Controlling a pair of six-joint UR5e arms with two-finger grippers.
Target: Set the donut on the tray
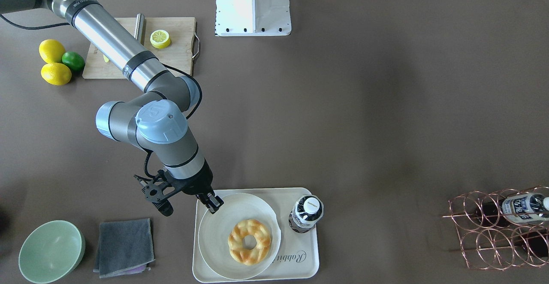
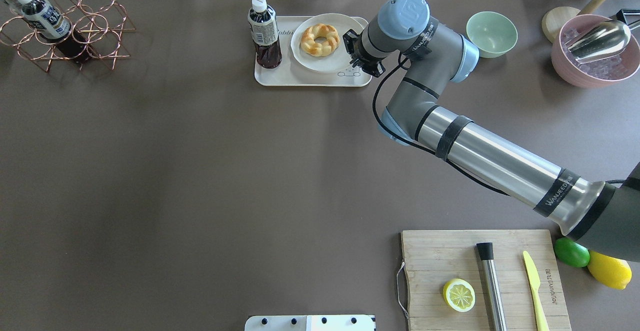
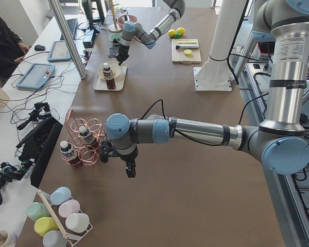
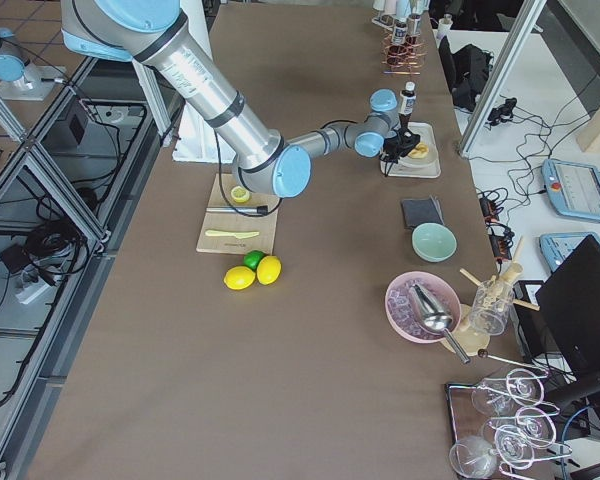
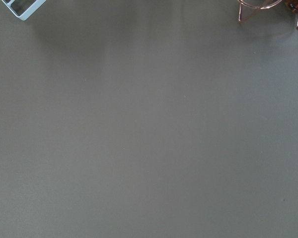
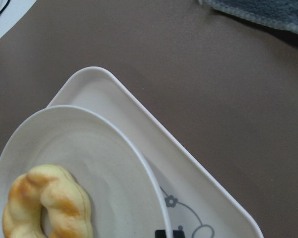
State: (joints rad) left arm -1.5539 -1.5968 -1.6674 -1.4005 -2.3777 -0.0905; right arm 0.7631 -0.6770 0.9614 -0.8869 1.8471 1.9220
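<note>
Right claw, seen from the front camera, sits at the rim of a round white plate, by a corner of the cream tray. I cannot tell whether its fingers are apart or pinching the rim. The donut lies flat on that plate, and the plate rests on the tray beside a standing bottle.

The overhead camera shows likewise: donut on plate, plate on tray, claw at the plate's edge.

The left-side camera shows the left claw hanging over the table near a copper wire rack, well apart from the tray. Its state cannot be told.

The right wrist camera shows the plate rim, a tray corner and part of the donut.

By my judgement the donut is already on the tray, by way of the plate. Only drawing the claw clear seems left.
</note>
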